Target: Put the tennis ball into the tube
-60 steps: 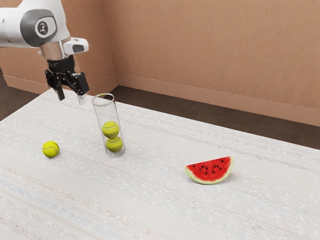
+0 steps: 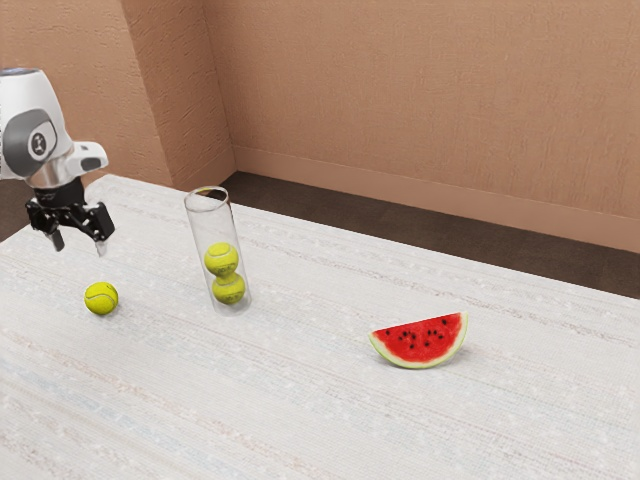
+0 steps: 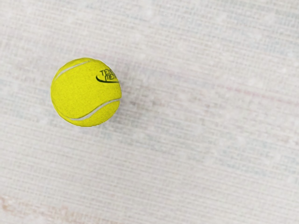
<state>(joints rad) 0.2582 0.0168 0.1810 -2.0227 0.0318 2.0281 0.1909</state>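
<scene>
Indoors, a table point(image 2: 450, 430) is backed by walls point(image 2: 400, 100); two balls point(image 2: 222, 259) are held in the tube point(image 2: 214, 225), the empty gripper point(image 2: 79, 244) spread.

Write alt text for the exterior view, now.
A robot arm's open black gripper hovers above a loose tennis ball on a pale table. Beside the ball, a clear tube stands with two tennis balls stacked inside, and a watermelon slice lies toward the exterior view's right.
</scene>
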